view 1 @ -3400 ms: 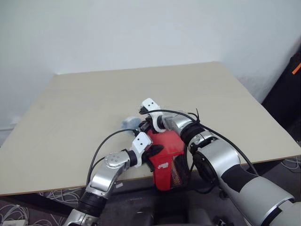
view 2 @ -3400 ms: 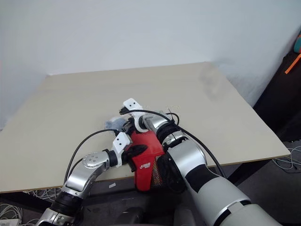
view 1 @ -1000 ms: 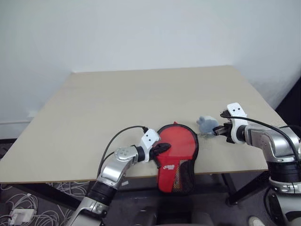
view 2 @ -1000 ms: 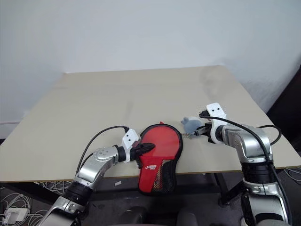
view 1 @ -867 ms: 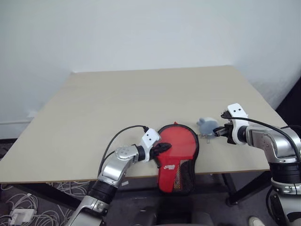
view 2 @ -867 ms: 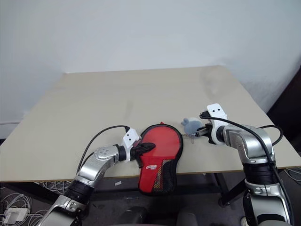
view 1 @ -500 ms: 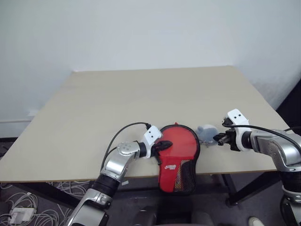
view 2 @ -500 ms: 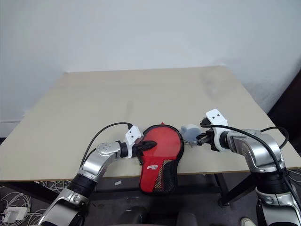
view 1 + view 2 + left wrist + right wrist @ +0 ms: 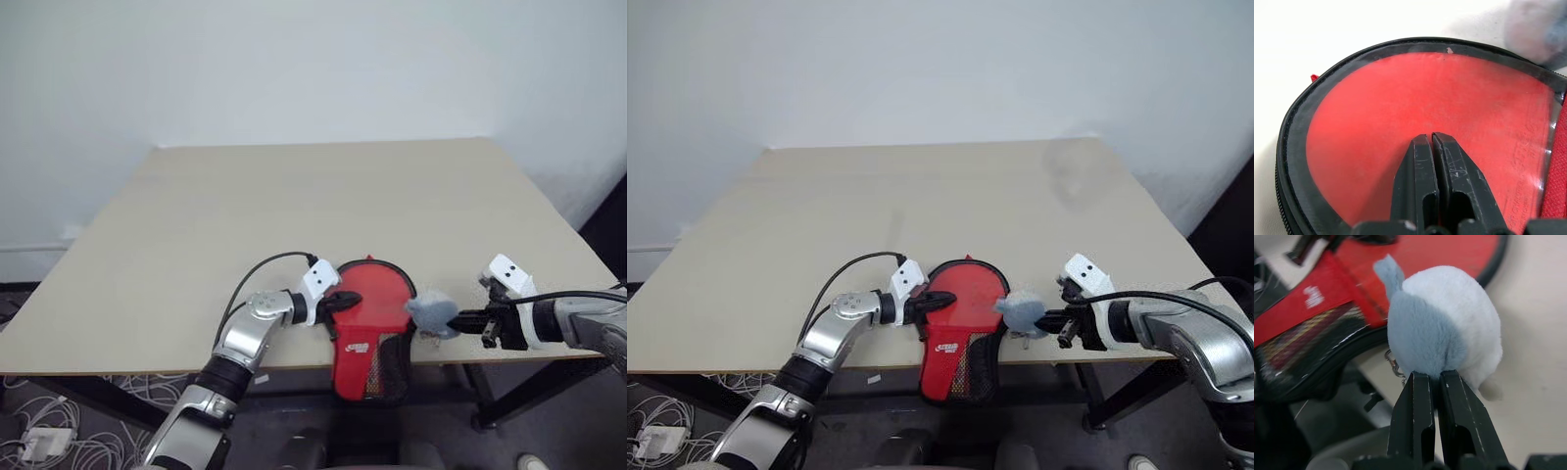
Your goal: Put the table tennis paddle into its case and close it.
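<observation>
- red case [image 9: 368, 323] with the paddle [image 9: 1420, 117] inside lies at the tabletop's [image 9: 196, 235] near edge, tail overhanging.
- left gripper [image 9: 345, 301] pinched shut, pressing on the case.
- right gripper [image 9: 1050, 321] clamps the grey plush charm [image 9: 1022, 311]; tugging could drag the case off.

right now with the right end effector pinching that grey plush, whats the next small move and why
Probably keep drawing the plush along the case rim toward the near edge. It hangs by a small chain beside the rim, likely the zip pull, while the shut left end effector presses on the case's clear face.
</observation>
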